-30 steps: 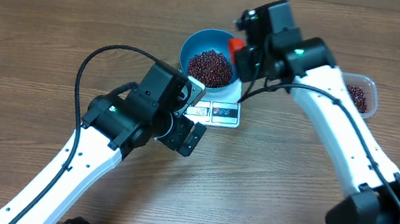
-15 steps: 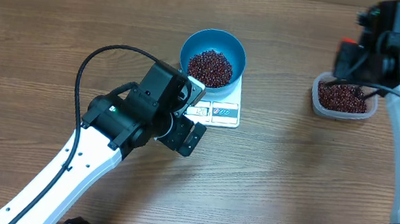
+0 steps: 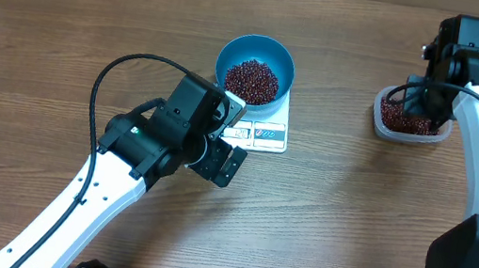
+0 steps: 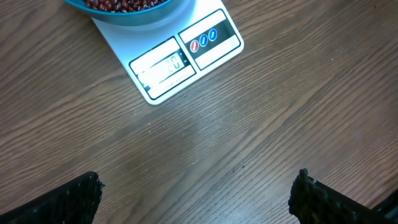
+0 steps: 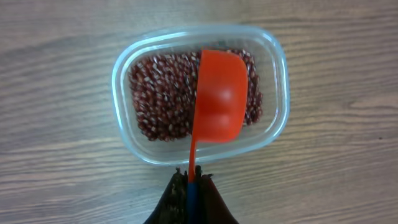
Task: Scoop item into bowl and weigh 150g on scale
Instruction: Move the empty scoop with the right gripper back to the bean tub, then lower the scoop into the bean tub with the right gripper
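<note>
Beans (image 3: 252,80) are lying heaped in the blue bowl (image 3: 229,55), which is sitting on the far end of the white scale (image 3: 263,136) mid-table, the display facing the near edge. More beans are filling the clear tub (image 5: 121,112) far off to the right, where the right claw (image 5: 191,186) is pinching shut on the thin handle of an orange scoop (image 5: 219,96), holding its cup over the tub's right half. Left claw (image 4: 196,199) is hanging wide open, gripping nothing, over the wooden table (image 4: 267,124) just near-left of the scale.
</note>
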Tool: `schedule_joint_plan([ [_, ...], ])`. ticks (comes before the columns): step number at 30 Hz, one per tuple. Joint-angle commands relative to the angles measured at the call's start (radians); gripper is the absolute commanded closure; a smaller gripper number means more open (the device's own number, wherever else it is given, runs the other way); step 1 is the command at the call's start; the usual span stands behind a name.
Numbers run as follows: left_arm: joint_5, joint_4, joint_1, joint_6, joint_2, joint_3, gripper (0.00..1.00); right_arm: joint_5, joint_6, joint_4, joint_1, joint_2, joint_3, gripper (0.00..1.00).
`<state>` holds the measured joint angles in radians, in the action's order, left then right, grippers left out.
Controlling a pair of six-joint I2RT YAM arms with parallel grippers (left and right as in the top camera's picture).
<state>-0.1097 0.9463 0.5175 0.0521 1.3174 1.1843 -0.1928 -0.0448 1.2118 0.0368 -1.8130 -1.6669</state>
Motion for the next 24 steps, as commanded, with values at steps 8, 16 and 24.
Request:
schedule_joint_plan([
  [8, -0.013, -0.002, 0.005, -0.001, -0.003, 0.003, 0.00, -0.023, -0.009, -0.106, -0.004, 0.002, 0.138, 0.97],
  [16, -0.013, -0.002, 0.005, 0.000, -0.003, 0.003, 0.00, 0.066, -0.009, -0.213, -0.004, 0.002, 0.196, 0.97],
  [24, -0.013, -0.002, 0.005, -0.001, -0.003, 0.003, 0.00, 0.120, -0.013, -0.242, -0.004, 0.000, 0.224, 0.96],
])
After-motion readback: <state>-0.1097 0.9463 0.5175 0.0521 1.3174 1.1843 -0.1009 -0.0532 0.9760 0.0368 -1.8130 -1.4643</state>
